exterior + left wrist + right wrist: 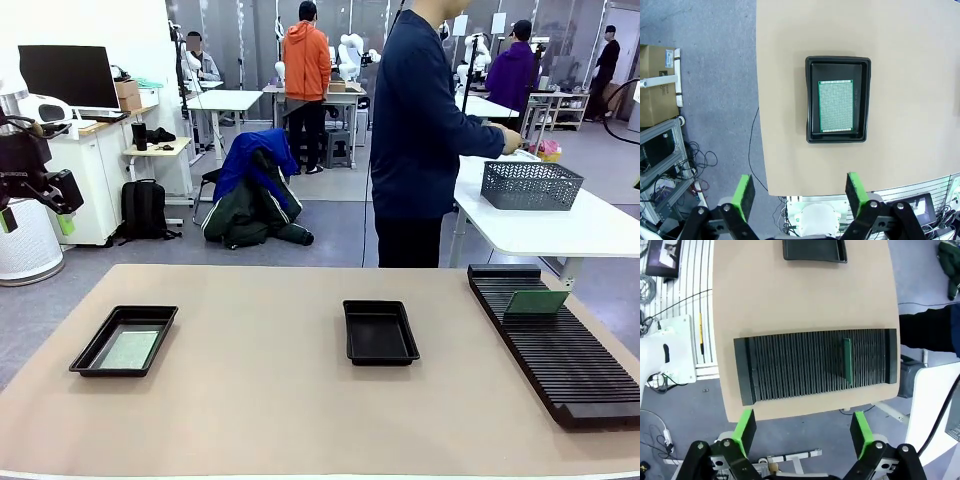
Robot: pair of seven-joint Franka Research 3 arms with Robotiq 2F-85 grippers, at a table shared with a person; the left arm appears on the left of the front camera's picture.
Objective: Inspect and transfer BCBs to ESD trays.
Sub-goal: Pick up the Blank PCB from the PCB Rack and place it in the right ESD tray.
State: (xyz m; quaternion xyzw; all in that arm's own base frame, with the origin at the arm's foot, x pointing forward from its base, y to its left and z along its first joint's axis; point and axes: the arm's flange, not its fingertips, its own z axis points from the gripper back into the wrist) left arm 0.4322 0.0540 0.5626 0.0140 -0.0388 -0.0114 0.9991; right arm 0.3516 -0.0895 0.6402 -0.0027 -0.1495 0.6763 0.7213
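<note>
Front view, open tabletop [260, 350] between trays [92, 345], rack [560, 370] edging right, left hand [800, 192] wide, right hand [803, 429] wide.

Counter [260, 400], lower half of the front view: tan top, matt, smooth, no glare.

Left ESD tray [92, 355], lower left: black moulded plastic with a faint sheen along the rim. Middle ESD tray [380, 358]: same plastic, floor slightly glossier.

BCB in the left tray [835, 106]: green-edged board, face finely dotted, silvery-grey, dull sheen.

Rack [560, 370], lower right: black ribbed plastic, matt. BCB in the rack [536, 302]: plain green face, smooth, matt.

Basket [530, 185], upper right: grey open mesh; metal or plastic, cannot tell.

Left tool [800, 195] and right tool [803, 432]: hard black bodies, slight gloss. Pads [744, 197]: bright green, matt, rubbery look.
</note>
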